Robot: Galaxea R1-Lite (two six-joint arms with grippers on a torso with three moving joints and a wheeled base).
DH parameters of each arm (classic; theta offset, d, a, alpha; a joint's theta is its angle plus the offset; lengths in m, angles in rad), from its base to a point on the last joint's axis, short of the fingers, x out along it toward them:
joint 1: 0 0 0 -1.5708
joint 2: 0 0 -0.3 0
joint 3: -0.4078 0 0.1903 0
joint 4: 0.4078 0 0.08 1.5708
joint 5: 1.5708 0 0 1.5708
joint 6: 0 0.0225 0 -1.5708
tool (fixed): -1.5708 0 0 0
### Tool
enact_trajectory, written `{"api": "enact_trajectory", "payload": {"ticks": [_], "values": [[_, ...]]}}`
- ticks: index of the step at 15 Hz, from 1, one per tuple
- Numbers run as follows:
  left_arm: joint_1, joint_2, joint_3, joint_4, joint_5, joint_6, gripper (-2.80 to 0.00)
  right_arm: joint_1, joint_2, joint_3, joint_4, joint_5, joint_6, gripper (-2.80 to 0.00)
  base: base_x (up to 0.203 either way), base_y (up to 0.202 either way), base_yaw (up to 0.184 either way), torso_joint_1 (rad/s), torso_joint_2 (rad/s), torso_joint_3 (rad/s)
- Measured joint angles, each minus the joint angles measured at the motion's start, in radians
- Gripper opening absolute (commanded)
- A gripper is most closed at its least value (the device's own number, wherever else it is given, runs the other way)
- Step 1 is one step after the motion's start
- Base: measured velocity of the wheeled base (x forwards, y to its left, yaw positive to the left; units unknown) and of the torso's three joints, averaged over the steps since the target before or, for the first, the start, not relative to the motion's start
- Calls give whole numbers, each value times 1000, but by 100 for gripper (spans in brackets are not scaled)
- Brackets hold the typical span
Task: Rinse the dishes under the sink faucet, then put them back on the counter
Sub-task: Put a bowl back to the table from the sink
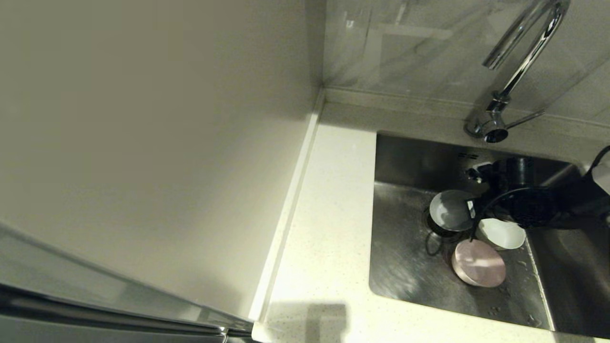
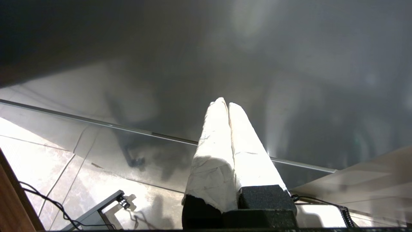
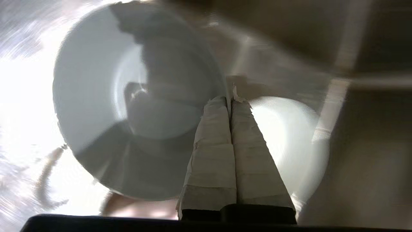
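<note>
Three dishes lie in the steel sink (image 1: 405, 267). A pale blue-grey bowl (image 1: 450, 210) (image 3: 96, 96) sits over the drain, with a whitish-mint bowl (image 1: 500, 234) (image 3: 289, 135) to its right and a pale pink bowl (image 1: 478, 263) nearer the front. My right gripper (image 1: 472, 207) (image 3: 229, 98) reaches down into the basin between the blue-grey and mint bowls. Its taped fingers are pressed together with the blue-grey bowl's rim pinched at their tips. The chrome faucet (image 1: 519, 66) arches above the back of the sink, with no water showing. My left gripper (image 2: 227, 103) is shut on nothing and hangs away from the sink.
The off-white counter (image 1: 329, 214) runs along the sink's left side and front. A cream wall panel (image 1: 143, 143) rises at its left. The right arm's black body (image 1: 533, 205) and cable cover the basin's back right. The faucet's thin lever (image 1: 524, 119) points right.
</note>
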Motion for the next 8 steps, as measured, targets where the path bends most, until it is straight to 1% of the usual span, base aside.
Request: {"api": "enact_trajectory", "payload": {"ticks": [2,5,8], "values": [[0,0,0,0,0,0,-280,-37,-91,42,3,17,-2,-280,0,0,0,0,0,0],[0,0,0,0,0,0,-280,-113,-261,127,9,76,-4,-280,0,0,0,0,0,0],[0,0,0,0,0,0,-280,-237,-424,206,15,125,-20,-280,0,0,0,0,0,0]]}}
